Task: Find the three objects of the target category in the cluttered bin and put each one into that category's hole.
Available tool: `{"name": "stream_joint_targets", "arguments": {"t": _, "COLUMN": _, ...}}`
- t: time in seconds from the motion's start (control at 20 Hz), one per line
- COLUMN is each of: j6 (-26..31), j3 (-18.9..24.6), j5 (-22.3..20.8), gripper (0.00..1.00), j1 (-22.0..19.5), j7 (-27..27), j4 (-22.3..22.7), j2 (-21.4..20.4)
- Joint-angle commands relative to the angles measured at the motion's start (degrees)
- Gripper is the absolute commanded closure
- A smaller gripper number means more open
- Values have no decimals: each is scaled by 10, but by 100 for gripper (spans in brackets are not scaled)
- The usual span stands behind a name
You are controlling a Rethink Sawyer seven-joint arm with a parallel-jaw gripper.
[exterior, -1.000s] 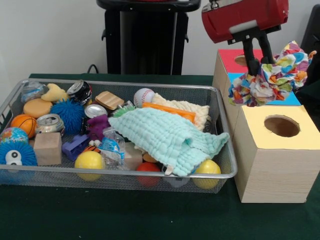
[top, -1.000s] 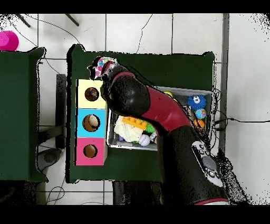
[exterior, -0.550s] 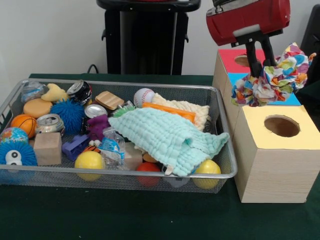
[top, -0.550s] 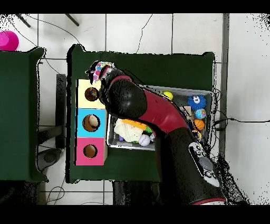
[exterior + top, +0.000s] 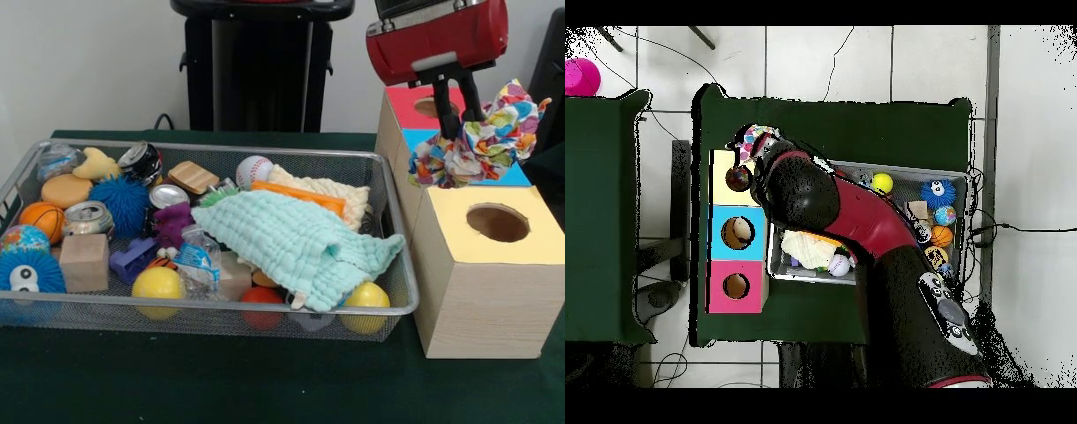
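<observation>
Claw (image 5: 461,113): pinching a multicoloured patterned cloth (image 5: 477,141), which hangs bunched below the fingers, clear of every surface. It hangs beside the wire bin (image 5: 388,190) and, in the front view, appears in front of the blue panel (image 5: 521,174) of the three-hole box, behind the yellow hole (image 5: 498,222).

Step in hand: carrying the cloth to a hole and dropping it in. To do it well, centre the bulk of the bundle over the opening, not just the pinch point, since the loose folds spread wider than the hole. Lower until the trailing end is inside the rim before letting go; a release from height risks the cloth draping over the box top.

View comparison: the front view shows the grip and the cloth's height, but not which hole it stands over. The overhead view places the cloth (image 5: 755,138) at the far edge of the yellow section, just beyond its hole (image 5: 738,179), though the arm (image 5: 815,195) covers much of that area, so the offset is likely, not certain.
</observation>
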Motion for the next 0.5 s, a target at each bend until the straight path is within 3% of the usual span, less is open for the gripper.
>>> {"name": "stream_joint_targets", "arguments": {"t": 0.05, "j6": -46, "j3": -12, "j5": 12, "gripper": 100, "j1": 3, "j7": 138, "j4": 69, "j2": 14}}
{"name": "stream_joint_targets", "arguments": {"t": 0.5, "j6": -28, "j3": -44, "j5": 10, "gripper": 100, "j1": 15, "j7": 125, "j4": 62, "j2": 4}}
